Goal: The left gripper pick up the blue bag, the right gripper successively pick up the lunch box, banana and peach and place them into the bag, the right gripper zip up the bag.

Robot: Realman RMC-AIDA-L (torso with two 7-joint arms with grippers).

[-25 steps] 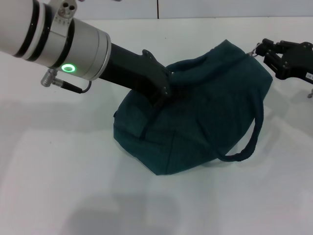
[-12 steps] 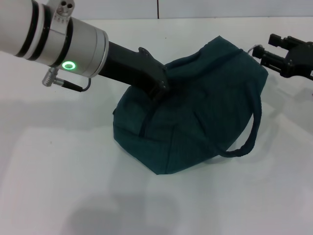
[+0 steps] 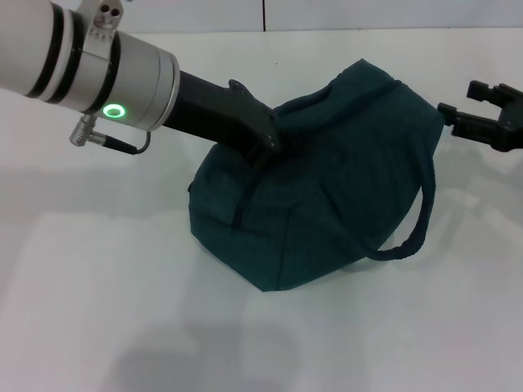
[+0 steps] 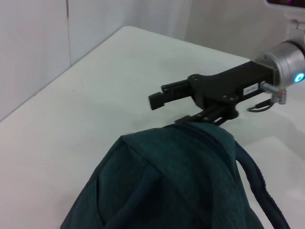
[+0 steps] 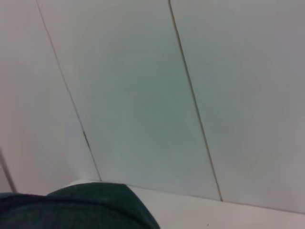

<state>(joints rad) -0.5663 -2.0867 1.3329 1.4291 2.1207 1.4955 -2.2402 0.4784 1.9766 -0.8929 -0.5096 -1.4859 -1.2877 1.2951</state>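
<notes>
The blue bag (image 3: pixel 327 196) sits slumped on the white table, its top closed. One loop handle (image 3: pixel 422 214) hangs down its right side. My left gripper (image 3: pixel 271 145) is shut on the bag's upper left part, by the other handle. At the right edge of the head view my right gripper (image 3: pixel 456 100) is open and holds nothing, just off the bag's right end. The left wrist view shows the right gripper (image 4: pixel 167 110) with its jaws apart above the bag (image 4: pixel 167 181). A corner of the bag (image 5: pixel 86 205) shows in the right wrist view. The lunch box, banana and peach are out of view.
The white table (image 3: pixel 122 286) stretches around the bag in the head view. A panelled white wall (image 5: pixel 167 95) stands behind the table.
My right gripper has let go at the bag's right end, opened and drawn back to the right. The zipper ring seen there earlier no longer shows. The left arm has barely shifted.
</notes>
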